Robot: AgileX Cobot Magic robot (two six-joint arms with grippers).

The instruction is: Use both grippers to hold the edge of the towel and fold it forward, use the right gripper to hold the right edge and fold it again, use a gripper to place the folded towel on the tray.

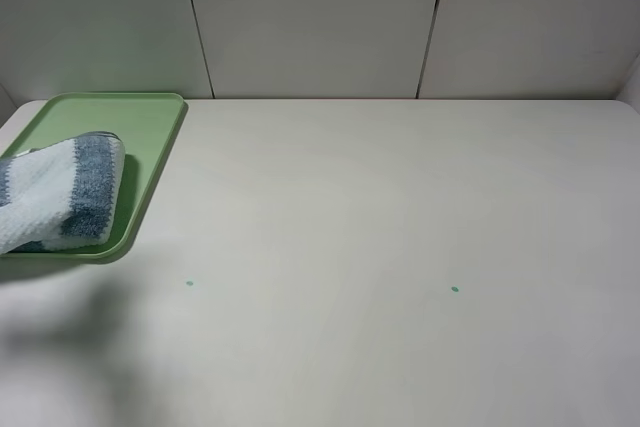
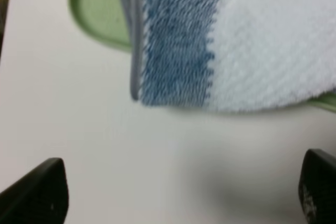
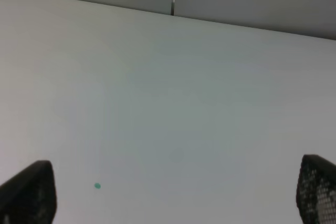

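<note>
Folded towel (image 1: 60, 192) overhangs the tray (image 1: 150, 117) at its front edge; it may slump onto the bench (image 1: 400, 227); both arms' fingers (image 2: 37, 192) stand apart, empty.

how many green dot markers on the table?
2. One small green dot lies on the white table left of centre, near the green plastic tray; the other right of centre.

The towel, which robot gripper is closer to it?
Left. The left gripper hangs open just beside the folded towel on the green tray; the right gripper sees only bare table.
</note>
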